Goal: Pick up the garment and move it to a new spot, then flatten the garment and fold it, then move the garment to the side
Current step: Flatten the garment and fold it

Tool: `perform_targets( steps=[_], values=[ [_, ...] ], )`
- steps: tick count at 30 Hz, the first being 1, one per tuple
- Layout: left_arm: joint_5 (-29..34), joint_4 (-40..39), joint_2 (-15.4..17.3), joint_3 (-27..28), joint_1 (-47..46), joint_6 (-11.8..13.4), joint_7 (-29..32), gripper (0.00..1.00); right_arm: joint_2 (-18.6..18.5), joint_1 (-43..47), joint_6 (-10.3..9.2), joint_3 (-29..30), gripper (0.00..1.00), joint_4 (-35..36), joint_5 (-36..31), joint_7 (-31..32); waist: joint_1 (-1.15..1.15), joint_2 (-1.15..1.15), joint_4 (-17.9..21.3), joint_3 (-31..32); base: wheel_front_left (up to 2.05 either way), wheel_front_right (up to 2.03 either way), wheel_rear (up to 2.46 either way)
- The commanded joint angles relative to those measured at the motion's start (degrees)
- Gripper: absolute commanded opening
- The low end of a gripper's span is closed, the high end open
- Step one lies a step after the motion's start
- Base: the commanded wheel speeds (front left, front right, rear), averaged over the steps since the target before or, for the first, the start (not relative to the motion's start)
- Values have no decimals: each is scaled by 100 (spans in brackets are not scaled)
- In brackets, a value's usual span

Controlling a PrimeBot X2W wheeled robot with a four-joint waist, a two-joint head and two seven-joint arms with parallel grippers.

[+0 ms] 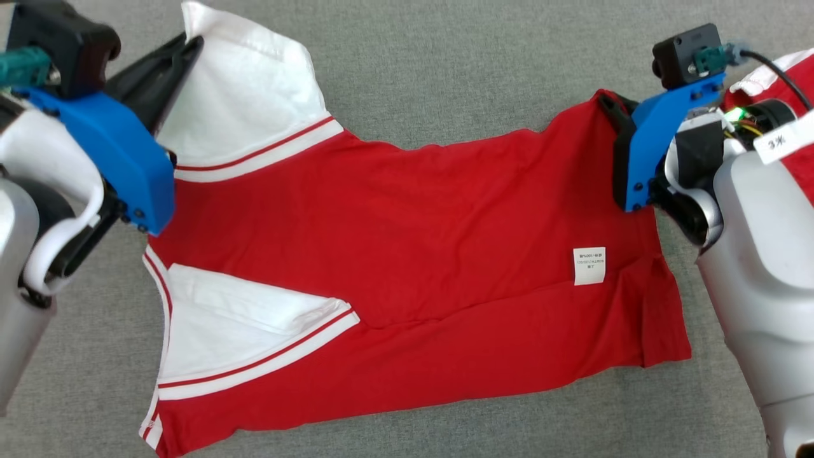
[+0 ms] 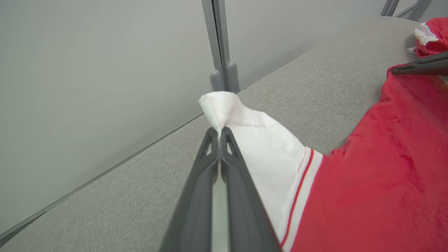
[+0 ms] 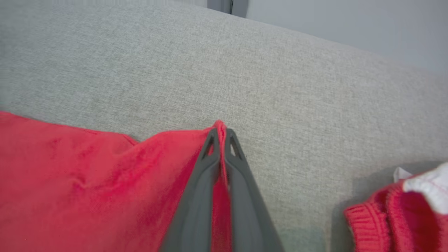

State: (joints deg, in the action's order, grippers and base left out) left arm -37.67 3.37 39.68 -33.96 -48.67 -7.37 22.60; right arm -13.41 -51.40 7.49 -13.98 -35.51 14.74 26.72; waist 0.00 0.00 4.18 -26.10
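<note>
The grey cloth-covered counter (image 1: 445, 57) carries the red garment (image 1: 413, 254), which lies spread across its middle, mostly flat, running from one arm to the other. The garment's far white sleeve (image 1: 248, 95) sticks out at the upper left, and the near sleeve (image 1: 241, 324) lies over the body. The left hand (image 2: 219, 132) is clamped on the tip of the far sleeve. The right hand (image 3: 221, 132) is pinched shut on the far red hem corner (image 3: 219, 124). This looks like the flatten-and-fold step, with both far corners gripped. The next move likely calls for lifting both ends evenly, keeping the cloth taut between them, and carrying that edge toward the near side. A small white label (image 1: 589, 266) shows near the hem, and a separate red knit piece (image 3: 395, 213) lies just beside the right arm.
</note>
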Motion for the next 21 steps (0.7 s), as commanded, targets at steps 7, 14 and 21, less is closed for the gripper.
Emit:
perform_targets(
  steps=[7, 14, 21],
  values=[
    [-167, -774, 367, 231, 1208, 370, -641, 0, -401, 866, 0, -163, 0, 330, 222, -938, 0, 0, -46, 376, 0, 0, 0],
    [-91, -1325, 379, 271, 2492, 901, -1456, 0, -384, 1628, 0, 76, 0, 801, 324, -1535, 0, 0, -151, 734, 0, 0, 0],
    [-75, -1234, 16, 126, 3577, 1328, -2315, 0, -302, 2476, 0, 360, 0, 1347, 168, -1742, 0, 0, -217, 975, 0, 0, 0]
  ],
)
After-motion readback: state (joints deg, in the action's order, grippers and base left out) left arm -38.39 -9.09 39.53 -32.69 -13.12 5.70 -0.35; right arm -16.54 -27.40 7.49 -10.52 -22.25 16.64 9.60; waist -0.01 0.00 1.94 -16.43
